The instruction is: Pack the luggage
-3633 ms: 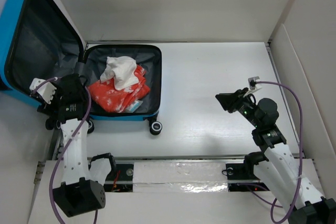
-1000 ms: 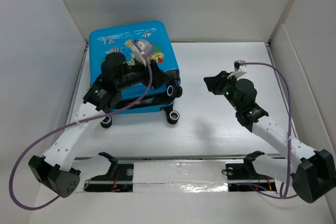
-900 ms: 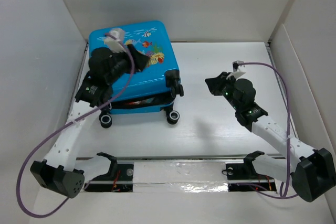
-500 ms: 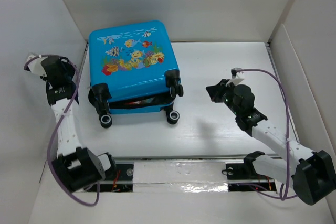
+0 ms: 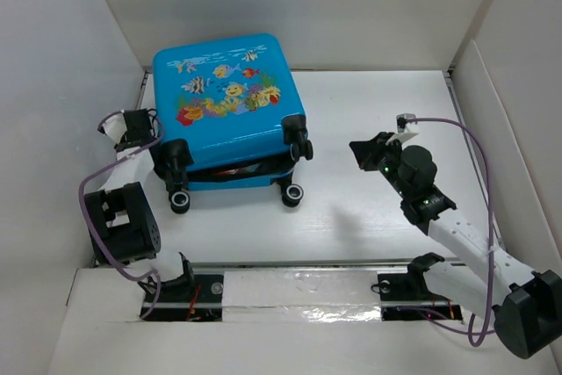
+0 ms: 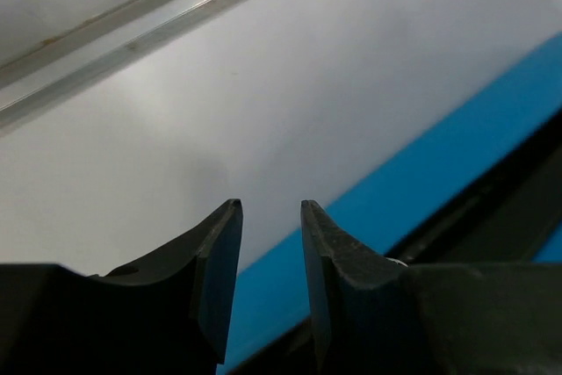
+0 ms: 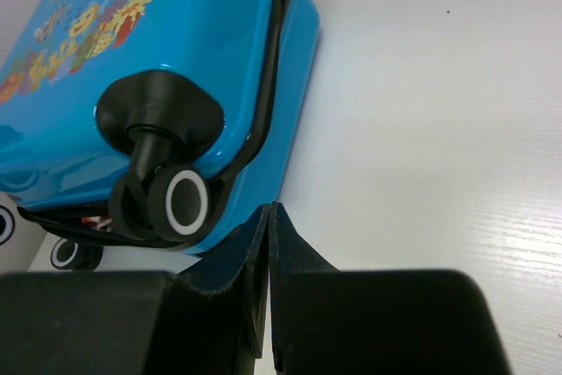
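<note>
The luggage (image 5: 228, 94), a bright-blue suitcase with a fish print, lies at the back left with its lid down. A narrow gap stays at the front edge, where red cloth (image 5: 239, 169) shows. My left gripper (image 5: 154, 132) sits at the suitcase's left side, open by a small gap and empty. In the left wrist view (image 6: 268, 208) its tips hover over the blue shell edge (image 6: 421, 173). My right gripper (image 5: 358, 147) is shut and empty, right of the suitcase and apart from it. In the right wrist view (image 7: 268, 208) it points at the suitcase's corner (image 7: 176, 32) and a black wheel (image 7: 180, 201).
White walls enclose the table on the left, back and right. A metal rail (image 6: 158, 28) runs along the left wall's foot. The suitcase's front wheels (image 5: 180, 201) (image 5: 292, 192) stick out toward me. A taped bar (image 5: 299, 292) spans the near edge.
The lid, open at first, has been swung down. My left arm has left the lid and folded back to the suitcase's left side. The right arm has drifted slightly left.
</note>
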Motion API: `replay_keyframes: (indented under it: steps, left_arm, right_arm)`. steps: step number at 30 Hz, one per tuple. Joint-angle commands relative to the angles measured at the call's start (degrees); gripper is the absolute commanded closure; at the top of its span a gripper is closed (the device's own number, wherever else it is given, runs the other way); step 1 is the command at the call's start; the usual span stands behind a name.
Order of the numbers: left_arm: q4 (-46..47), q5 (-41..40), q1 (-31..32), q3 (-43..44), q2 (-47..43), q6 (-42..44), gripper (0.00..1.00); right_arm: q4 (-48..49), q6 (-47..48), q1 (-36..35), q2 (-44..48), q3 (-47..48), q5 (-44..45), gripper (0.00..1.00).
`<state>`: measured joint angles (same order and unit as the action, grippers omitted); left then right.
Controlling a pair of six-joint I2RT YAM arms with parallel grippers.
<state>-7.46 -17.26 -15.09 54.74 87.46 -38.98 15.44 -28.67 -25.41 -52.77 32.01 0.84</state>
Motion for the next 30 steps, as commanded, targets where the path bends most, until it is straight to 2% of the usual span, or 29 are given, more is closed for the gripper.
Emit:
replay_keyframes:
  steps: [1,3,4,6,7,10,11,14,15,17,18,19,20,21,22,23,24,25,27,28,29,30]
  left_arm:
    - [2.71,6.69,10.07,-3.83,-2.73,-4.77,0.69]
    - [6.92,8.37,14.10,-7.35,-5.71,-8.38,0.71]
    - [8.42,8.99,18.82,-11.11,-6.85,-9.52,0.71]
    - [11.75,9.26,23.94,-14.56,-10.79,-13.20,0.71]
    - [12.99,9.26,29.45,-17.62,-12.12,-14.18,0.71]
    - [15.10,8.39,39.22,-20.97,-16.70,-18.14,0.71]
    - [15.81,7.51,47.70,-21.34,-18.19,-19.28,0.71]
    - [13.45,0.42,60.75,-19.16,-18.29,-23.15,0.70]
    - [9.35,-1.62,67.15,-18.01,-18.03,-24.11,0.70]
    - [0.75,-9.08,71.41,-14.32,-19.34,-27.81,0.70]
    - [-1.30,-12.42,74.91,-13.70,-22.83,-28.25,0.70]
    - [-3.33,-19.85,76.34,-12.91,-25.04,-28.95,0.69]
    - [-4.65,-22.27,77.05,-12.73,-27.67,-28.87,0.66]
    - [-3.79,-24.03,77.06,-12.64,-32.57,-26.87,0.63]
    - [-2.57,-27.36,75.40,-12.29,-34.70,-24.85,0.52]
    - [-0.64,-27.91,73.91,-12.12,-36.64,-23.00,0.47]
    - [5.82,-27.48,71.72,-12.11,-39.01,-18.11,0.43]
    - [9.19,-25.48,66.21,-11.50,-39.29,-15.62,0.40]
    - [18.14,-22.05,59.34,-9.75,-36.07,-11.92,0.38]
    - [19.58,-15.33,55.21,-5.13,-33.87,-10.60,0.36]
    - [20.20,-11.87,46.82,-1.86,-30.98,-9.63,0.36]
    - [18.90,-8.62,42.99,1.30,-24.42,-9.80,0.36]
  right_arm:
    - [0.38,1.16,0.97,1.70,0.33,-0.40,0.92]
    - [-1.37,1.33,1.50,2.58,0.33,-0.40,0.92]
    - [-2.08,1.51,2.37,3.11,0.51,-0.14,0.92]
    - [-5.05,1.51,4.22,4.69,0.86,0.56,0.91]
    - [-5.94,1.51,5.01,5.31,0.95,0.83,0.90]
    - [-9.81,1.33,8.79,8.64,1.39,2.32,0.86]
    - [-10.77,1.24,10.71,10.74,1.39,2.41,0.82]
    - [-12.18,1.16,13.01,13.48,1.74,1.80,0.76]
    - [-13.41,1.50,13.54,14.53,2.52,1.10,0.68]
    - [-14.12,2.21,13.54,15.15,3.06,-1.18,0.57]
    - [-14.91,2.47,13.54,15.42,3.58,-2.93,0.48]
    - [-14.91,2.56,13.54,15.59,3.67,-3.65,0.43]
    - [-14.91,2.47,13.54,15.60,3.76,-4.35,0.38]
    - [-14.83,2.39,13.54,15.68,3.76,-4.27,0.28]
    - [-14.65,1.95,13.54,15.16,3.94,-4.27,0.24]
    - [-14.56,1.69,13.54,14.72,4.11,-4.44,0.21]
    - [-14.04,1.33,14.07,14.11,4.29,-4.62,0.16]
    - [-13.51,0.03,14.07,13.32,4.46,-4.62,0.14]
    - [-10.89,-1.91,15.38,10.51,4.64,-4.88,0.13]
    - [-10.35,-3.14,16.00,9.45,4.99,-5.23,0.13]
    - [-10.17,-3.50,16.79,7.09,6.47,-5.93,0.15]
    - [-10.52,-3.94,18.54,6.11,7.27,-6.20,0.26]
